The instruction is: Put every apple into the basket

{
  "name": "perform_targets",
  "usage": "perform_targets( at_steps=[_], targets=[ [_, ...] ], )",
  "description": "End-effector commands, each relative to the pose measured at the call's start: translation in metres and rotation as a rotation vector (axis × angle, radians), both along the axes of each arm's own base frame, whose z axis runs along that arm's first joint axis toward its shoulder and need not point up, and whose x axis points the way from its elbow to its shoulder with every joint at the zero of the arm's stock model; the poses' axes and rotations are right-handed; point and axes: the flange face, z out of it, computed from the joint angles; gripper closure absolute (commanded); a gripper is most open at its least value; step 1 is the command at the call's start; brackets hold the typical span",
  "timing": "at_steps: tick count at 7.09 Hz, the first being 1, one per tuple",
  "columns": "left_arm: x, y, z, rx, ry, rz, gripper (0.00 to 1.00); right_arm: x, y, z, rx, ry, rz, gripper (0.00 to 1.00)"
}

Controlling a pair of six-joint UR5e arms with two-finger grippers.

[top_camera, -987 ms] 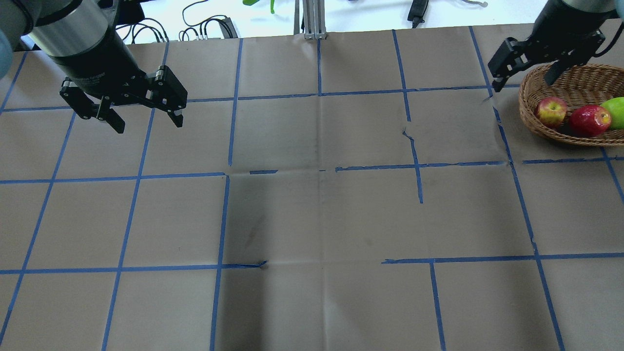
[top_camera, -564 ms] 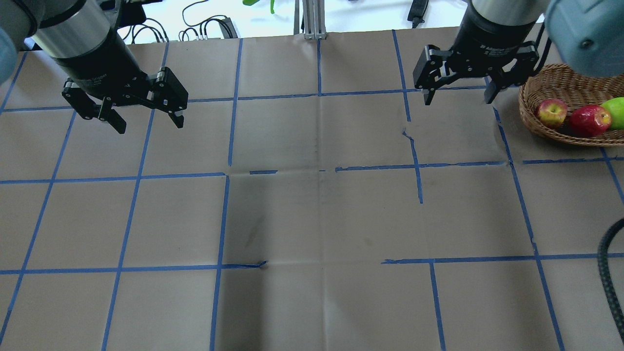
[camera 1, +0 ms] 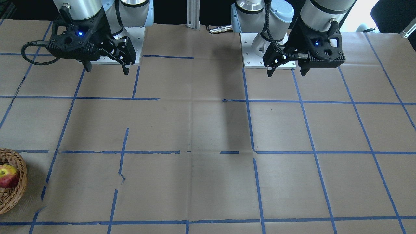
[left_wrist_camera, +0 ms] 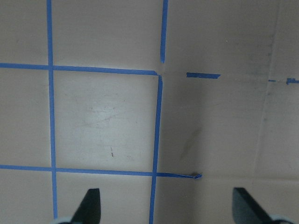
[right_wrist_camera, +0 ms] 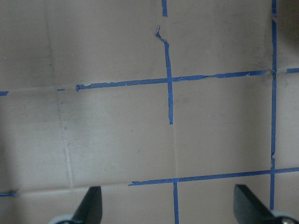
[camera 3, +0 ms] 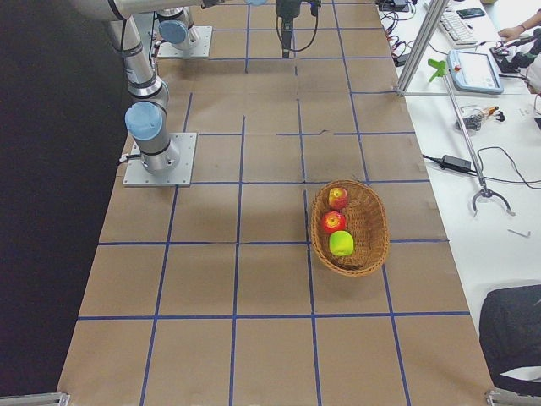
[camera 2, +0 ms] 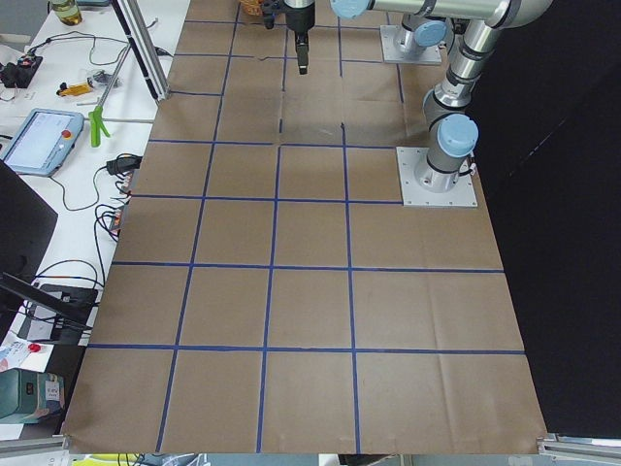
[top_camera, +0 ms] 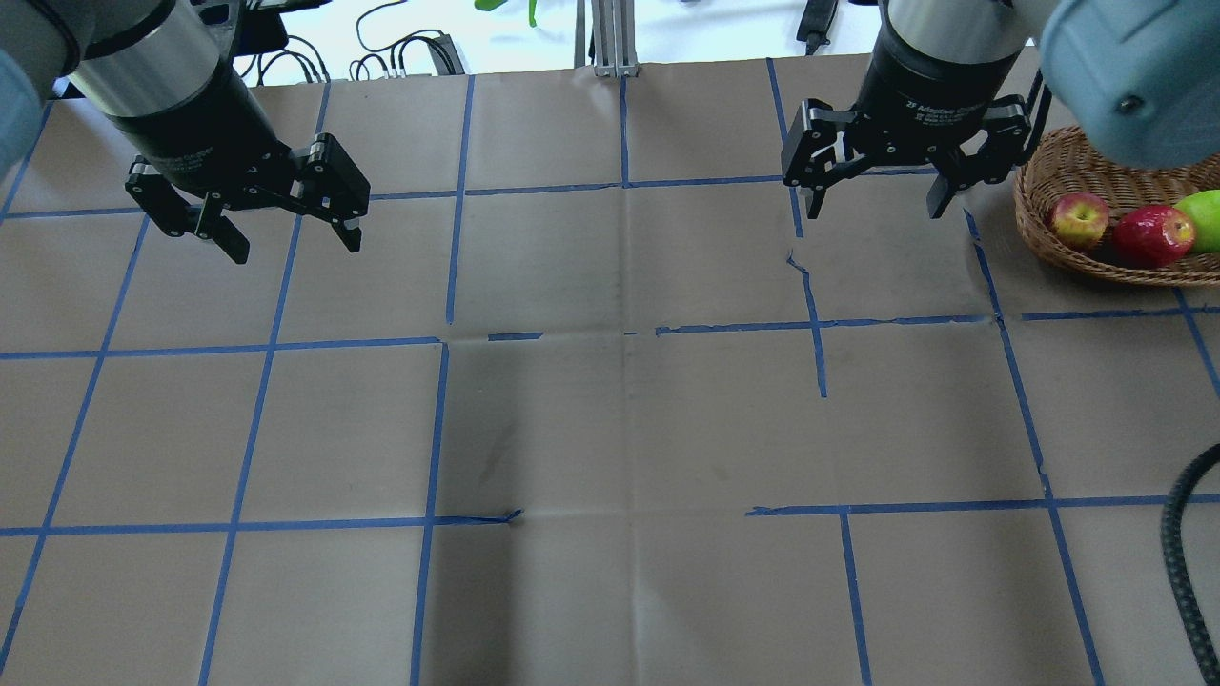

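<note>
The wicker basket (top_camera: 1048, 171) sits at the table's far right and holds all three apples. They are a red-and-yellow one (top_camera: 1078, 218), a solid red one (top_camera: 1154, 234) and a yellow-green one (top_camera: 1203, 219). The right side view shows them in a row in the basket (camera 3: 372, 203). My right gripper (top_camera: 875, 210) is open and empty above the paper, just left of the basket. My left gripper (top_camera: 294, 248) is open and empty at the far left. Both wrist views show only bare paper between spread fingertips (left_wrist_camera: 91, 205) (right_wrist_camera: 91, 203).
Brown paper with a blue tape grid (top_camera: 624, 333) covers the table. A black cable (top_camera: 1182, 534) hangs in at the right edge. The arm bases (camera 1: 260, 48) stand at the robot's side. An aluminium post (top_camera: 605, 38) stands at the far edge.
My right gripper has swung left from over the basket's rim to above the paper beside it, still open. The left gripper has barely moved. The apples stay in the basket.
</note>
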Motion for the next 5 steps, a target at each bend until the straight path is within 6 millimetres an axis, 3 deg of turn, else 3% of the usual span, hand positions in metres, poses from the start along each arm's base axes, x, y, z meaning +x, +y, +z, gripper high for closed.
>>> perform_targets(
  at_steps=[1, 5],
  targets=[
    [0.0001, -0.0006, -0.0016, -0.003, 0.0, -0.002, 0.01, 0.0, 0.0018, 0.0003, 0.014, 0.0, 0.001, 0.0],
    [0.0002, 0.0012, -0.0026, 0.0, -0.009, -0.004, 0.01, -0.0003, 0.0019, 0.0029, 0.012, 0.002, 0.0, 0.0]
  ],
)
